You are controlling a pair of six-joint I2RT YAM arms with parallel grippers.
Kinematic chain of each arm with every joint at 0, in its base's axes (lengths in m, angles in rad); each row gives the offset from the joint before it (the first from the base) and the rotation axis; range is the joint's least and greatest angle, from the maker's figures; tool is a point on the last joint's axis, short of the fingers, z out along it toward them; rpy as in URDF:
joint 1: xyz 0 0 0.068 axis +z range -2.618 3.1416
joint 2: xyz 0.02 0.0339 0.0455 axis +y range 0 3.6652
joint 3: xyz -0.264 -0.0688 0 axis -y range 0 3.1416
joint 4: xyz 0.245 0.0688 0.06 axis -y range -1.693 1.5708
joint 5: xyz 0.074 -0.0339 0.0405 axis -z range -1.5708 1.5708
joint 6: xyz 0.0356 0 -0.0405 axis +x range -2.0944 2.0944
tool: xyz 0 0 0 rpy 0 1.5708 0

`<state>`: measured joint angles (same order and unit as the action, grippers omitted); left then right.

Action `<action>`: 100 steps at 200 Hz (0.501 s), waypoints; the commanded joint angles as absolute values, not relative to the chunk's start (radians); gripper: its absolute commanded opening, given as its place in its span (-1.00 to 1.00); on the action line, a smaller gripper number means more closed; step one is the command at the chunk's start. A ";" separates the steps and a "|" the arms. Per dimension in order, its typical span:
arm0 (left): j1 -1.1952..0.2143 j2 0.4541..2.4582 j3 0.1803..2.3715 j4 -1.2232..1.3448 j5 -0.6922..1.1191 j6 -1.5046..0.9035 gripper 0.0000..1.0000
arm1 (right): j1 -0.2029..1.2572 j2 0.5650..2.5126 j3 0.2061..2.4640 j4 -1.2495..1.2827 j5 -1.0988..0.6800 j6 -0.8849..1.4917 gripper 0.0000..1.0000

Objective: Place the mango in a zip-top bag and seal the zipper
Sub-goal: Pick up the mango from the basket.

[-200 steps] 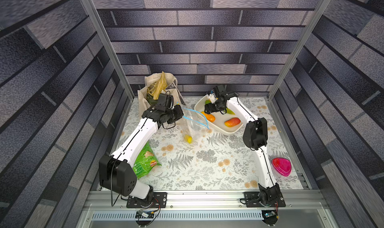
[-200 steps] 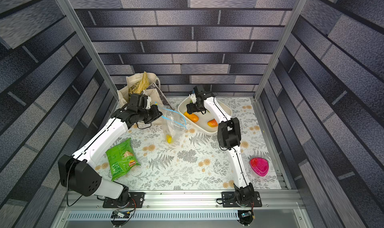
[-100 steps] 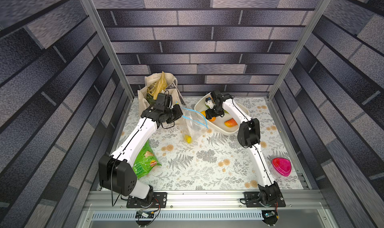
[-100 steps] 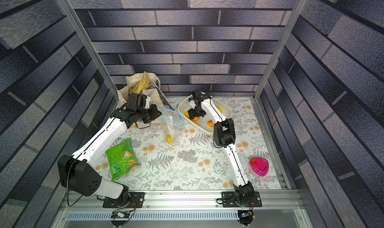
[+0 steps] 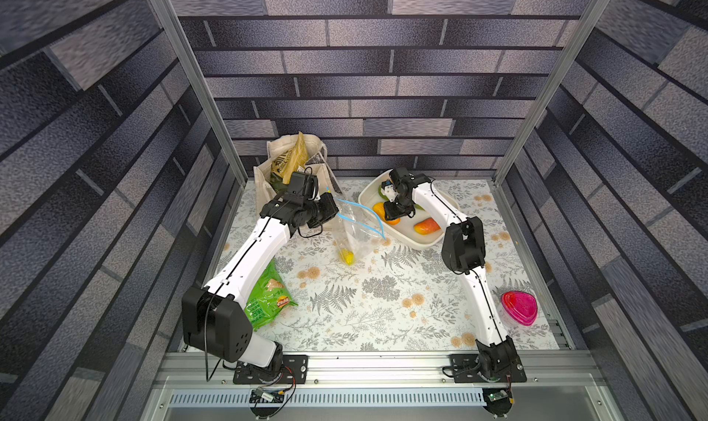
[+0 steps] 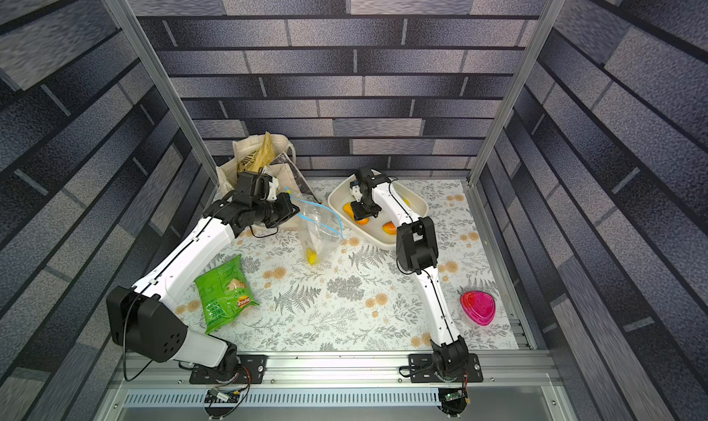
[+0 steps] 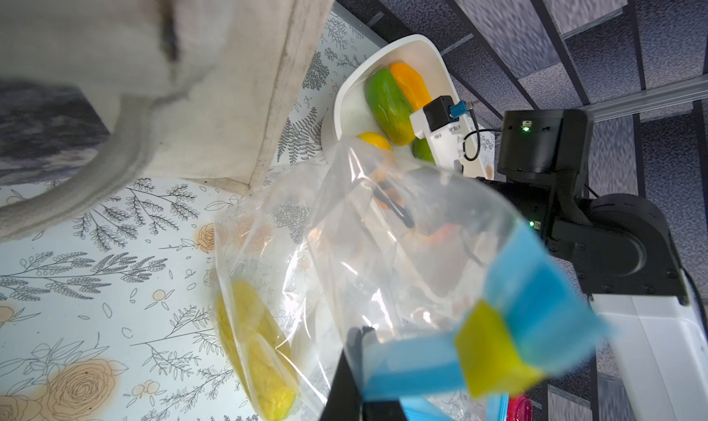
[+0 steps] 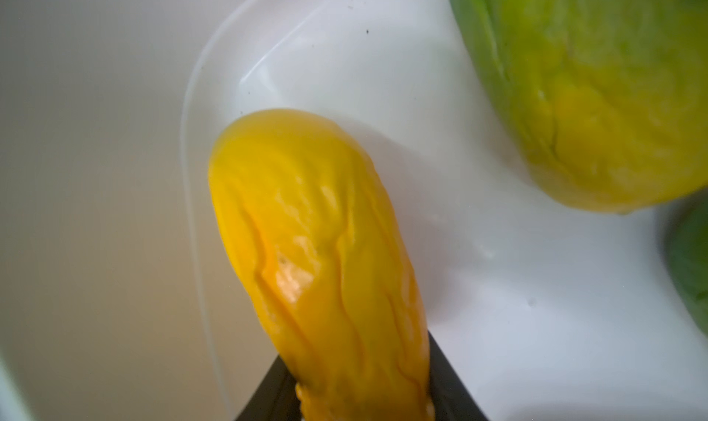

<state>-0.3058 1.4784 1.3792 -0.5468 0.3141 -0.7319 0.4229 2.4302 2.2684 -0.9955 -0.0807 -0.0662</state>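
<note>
The clear zip-top bag hangs open left of the white tub. My left gripper is shut on its mouth, at the light-blue zipper beside the yellow slider tab. A yellow fruit lies in the bag's bottom. In the tub, my right gripper is shut on an orange-yellow mango; its dark fingers press both sides.
The tub also holds green fruits and a red-orange one. A beige tote stands behind my left gripper. A green crisp packet lies by the left arm. A pink container sits at the near right.
My right gripper has dropped into the tub toward its bag-side end and closed on the orange-yellow mango. The left gripper and the bag have stayed put.
</note>
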 commanded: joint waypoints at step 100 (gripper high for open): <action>-0.303 1.517 1.440 -0.530 0.376 -0.731 -1.00 | 0.595 1.472 1.400 -0.180 -0.460 0.151 -0.76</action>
<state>-0.3050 1.5021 1.4006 -0.5426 0.3435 -0.7326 0.5186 1.4181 1.4246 -0.2955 -0.3637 0.1726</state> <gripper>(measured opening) 0.049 0.452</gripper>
